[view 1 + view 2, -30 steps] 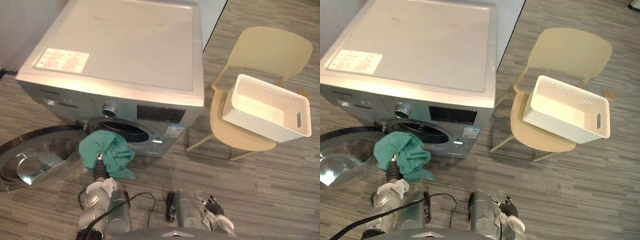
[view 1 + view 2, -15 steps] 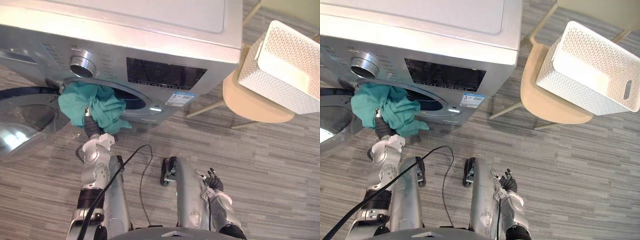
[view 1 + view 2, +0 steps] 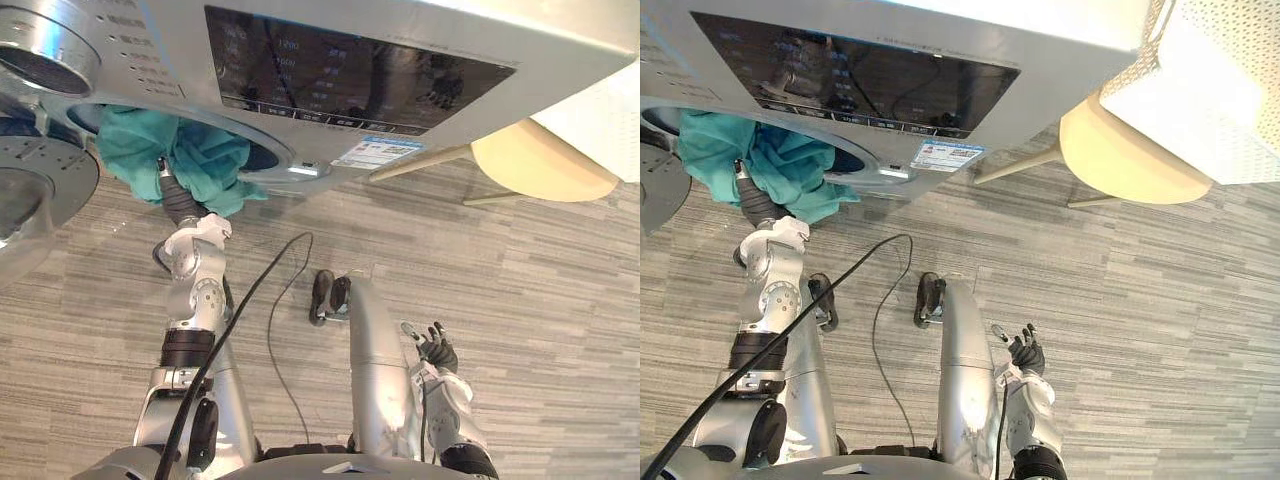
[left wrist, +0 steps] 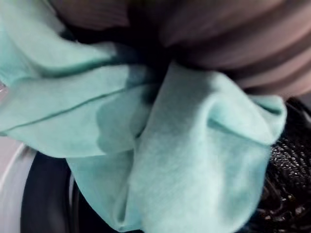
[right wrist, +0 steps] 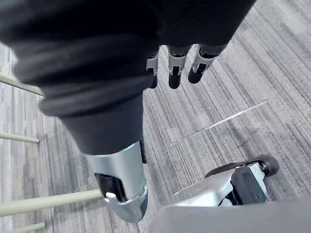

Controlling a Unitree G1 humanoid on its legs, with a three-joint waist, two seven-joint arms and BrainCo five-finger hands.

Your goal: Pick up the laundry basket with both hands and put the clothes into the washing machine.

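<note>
The cloth (image 3: 176,158) is plain teal, darker in its folds. The washing machine (image 3: 170,40) is silver-grey, with a glossy black panel (image 3: 340,75) carrying faint pale print and a white-and-blue sticker (image 3: 378,152) below it. Its knob (image 3: 45,55), at ten o'clock, is bright silver. The door (image 3: 40,190), at nine o'clock, is grey and speckled with fine dots. The floor (image 3: 540,300) is grey, streaked with thin darker lines in planks. At two o'clock the chair (image 3: 540,165) is pale cream-yellow and the basket (image 3: 1230,100) is white, dotted with rows of small holes. The right hand (image 3: 437,350), at five o'clock, is black and silver.
</note>
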